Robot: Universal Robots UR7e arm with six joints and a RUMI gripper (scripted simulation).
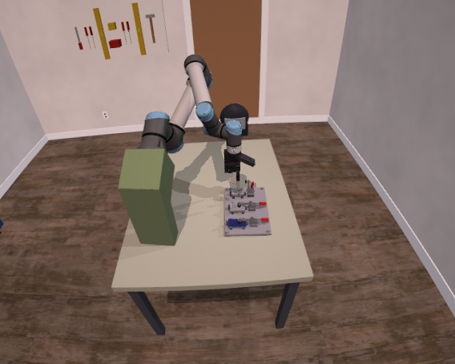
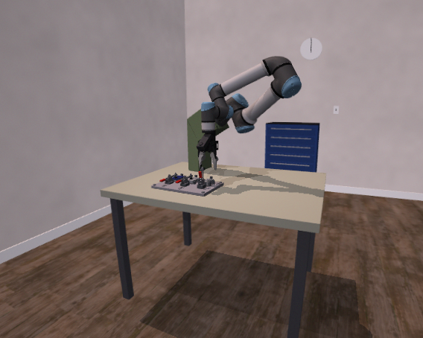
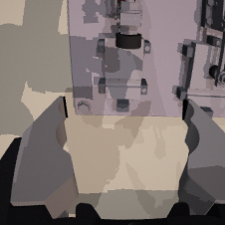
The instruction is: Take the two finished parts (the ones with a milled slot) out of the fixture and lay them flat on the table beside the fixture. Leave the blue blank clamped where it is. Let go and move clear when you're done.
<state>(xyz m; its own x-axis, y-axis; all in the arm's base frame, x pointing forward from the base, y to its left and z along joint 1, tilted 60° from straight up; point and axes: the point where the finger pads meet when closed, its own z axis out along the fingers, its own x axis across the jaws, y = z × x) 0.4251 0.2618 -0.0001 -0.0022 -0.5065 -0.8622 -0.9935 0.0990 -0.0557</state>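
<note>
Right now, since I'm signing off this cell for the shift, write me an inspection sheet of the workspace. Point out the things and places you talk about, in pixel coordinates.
Surface: beige table [image 1: 202, 256] [image 2: 247, 206], arm shadows across it.
Job's things: fixture plate [image 1: 247, 231] [image 2: 180, 189] on the table; blue blank [image 1: 236, 223] in the row farthest from the pincer [image 1: 238, 181] [image 2: 208, 168] [image 3: 125, 107]; two grey parts in the other rows, slots too small to make out. The nearest row's red handle [image 1: 252, 184] [image 2: 200, 174] stands up; the other two lie flat.
Clutter: nothing seen.
Pincer: open, nothing between its fingers, above the table by the plate's edge.
Cables: nothing seen.
Surroundings: green block [image 1: 154, 216] [image 2: 195, 149] on the table; blue drawer cabinet [image 2: 292, 149]; wall tools; brown door [image 1: 226, 52].
</note>
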